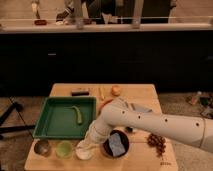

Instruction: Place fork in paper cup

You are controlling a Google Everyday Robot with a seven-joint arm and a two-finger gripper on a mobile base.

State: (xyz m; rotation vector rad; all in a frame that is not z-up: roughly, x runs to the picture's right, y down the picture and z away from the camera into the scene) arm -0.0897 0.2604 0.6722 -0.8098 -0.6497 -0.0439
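Note:
The paper cup (84, 152), small, round and white, stands at the front of the wooden table (140, 92), between a light green cup (64, 148) and a dark bowl (116, 145). My gripper (92, 139) is at the end of the white arm (150, 125) that reaches in from the right. It hangs right over the paper cup and hides its far rim. I cannot make out the fork; it may be hidden by the gripper.
A green tray (42, 125) holding a green vegetable (77, 115) is at the left. A grey metal bowl (42, 147) stands at the front left. Grapes (156, 142) lie to the right. An orange (116, 90) and a dark bar (80, 92) are at the back.

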